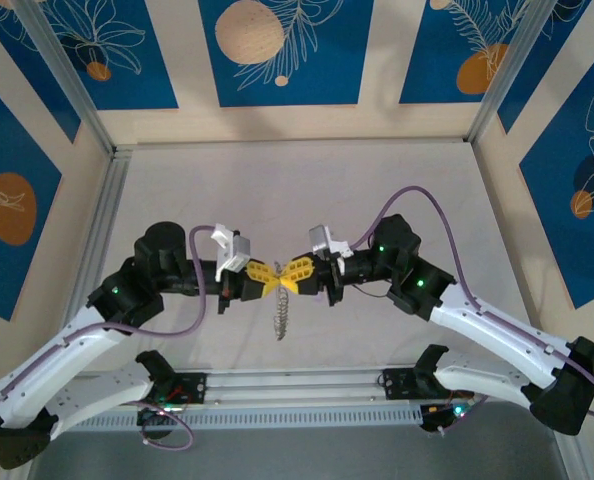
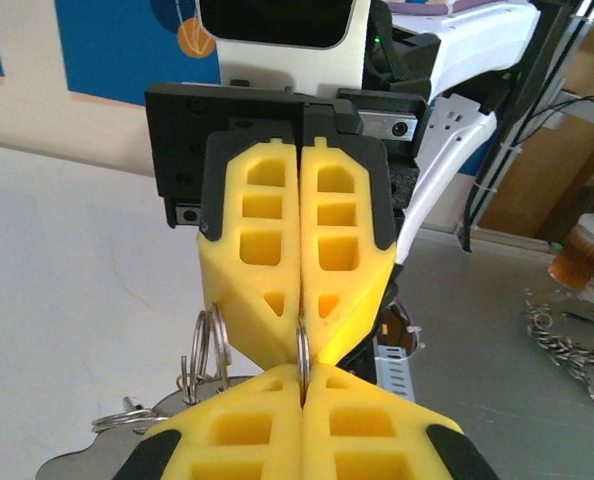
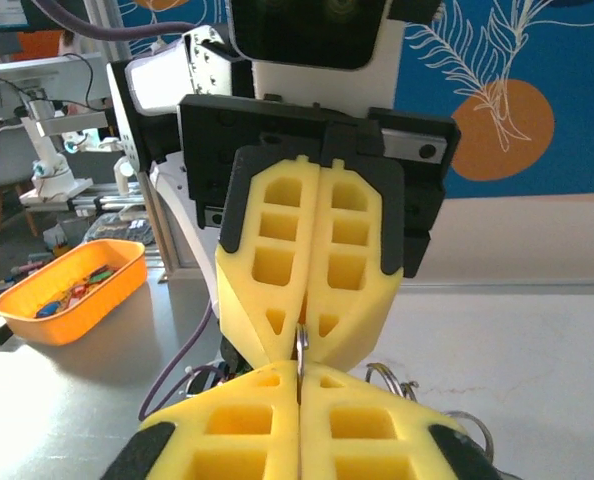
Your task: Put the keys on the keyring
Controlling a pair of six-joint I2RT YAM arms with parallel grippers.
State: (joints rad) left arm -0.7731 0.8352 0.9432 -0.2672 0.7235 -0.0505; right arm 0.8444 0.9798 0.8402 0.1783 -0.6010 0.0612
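Got a pale grey tabletop (image 1: 377, 180) boxed in by blue leaf-print panels (image 1: 317, 60) at 9, 12 and 3 o'clock.

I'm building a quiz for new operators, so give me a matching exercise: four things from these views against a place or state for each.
Things: 1 left hand; 2 ring; 3 chain; 4 tray
States: A orange, off to one side; B dangling from where the hands meet; C shut, tip to tip with the right hand; D pinched by both hands
Pairs: 1-C; 2-D; 3-B; 4-A
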